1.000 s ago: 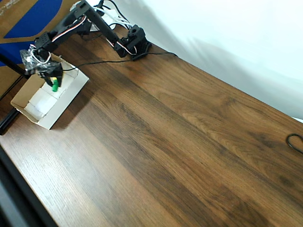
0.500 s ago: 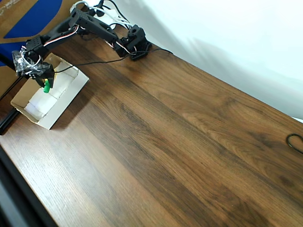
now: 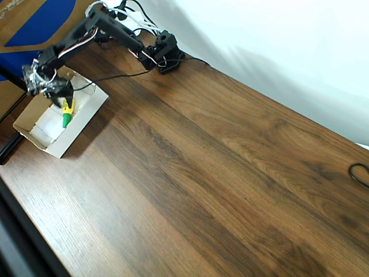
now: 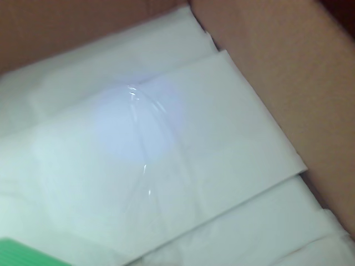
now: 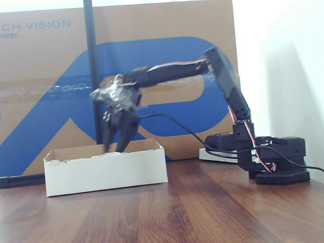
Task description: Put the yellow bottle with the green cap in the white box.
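**Bottle in the box, at the tip of the hand**

One yellow bottle with the green cap (image 3: 67,113) shows in the overhead view, inside the outline of the white box (image 3: 81,122), cap pointing down toward the paper lining. In the wrist view a sliver of green cap (image 4: 25,254) sits at the bottom left corner over white paper, with the box's tan wall (image 4: 277,83) at upper right. There is one box, standing at the far left of the desk (image 3: 219,173).

The single hand (image 3: 62,99) reaches down into the box; in the fixed view its fingers (image 5: 123,132) dip behind the box's near wall (image 5: 106,174). The bottle lies right at the fingertips, but I cannot tell whether the fingers are clamped on it or apart.
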Motion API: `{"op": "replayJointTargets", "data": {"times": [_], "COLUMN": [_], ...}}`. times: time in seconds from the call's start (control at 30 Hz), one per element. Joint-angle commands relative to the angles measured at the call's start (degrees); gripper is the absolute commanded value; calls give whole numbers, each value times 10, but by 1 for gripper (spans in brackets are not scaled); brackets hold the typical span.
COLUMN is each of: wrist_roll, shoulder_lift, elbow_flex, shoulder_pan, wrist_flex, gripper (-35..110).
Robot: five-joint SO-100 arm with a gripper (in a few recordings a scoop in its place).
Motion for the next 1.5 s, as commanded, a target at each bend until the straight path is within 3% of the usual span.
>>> {"op": "replayJointTargets", "data": {"times": [0.0, 0.37, 0.77, 0.93, 1.13, 1.47], "wrist_roll": [-4, -28, -142, -183, -205, -249], "shoulder_lift": [181, 572, 993, 1165, 1264, 1266], "elbow_flex": [114, 376, 737, 867, 951, 993], "shoulder_pan": [-17, -122, -259, -286, -308, -287], "wrist_flex": [-38, -44, -85, -47, -5, 51], "gripper": [0, 0, 0, 0, 0, 0]}}
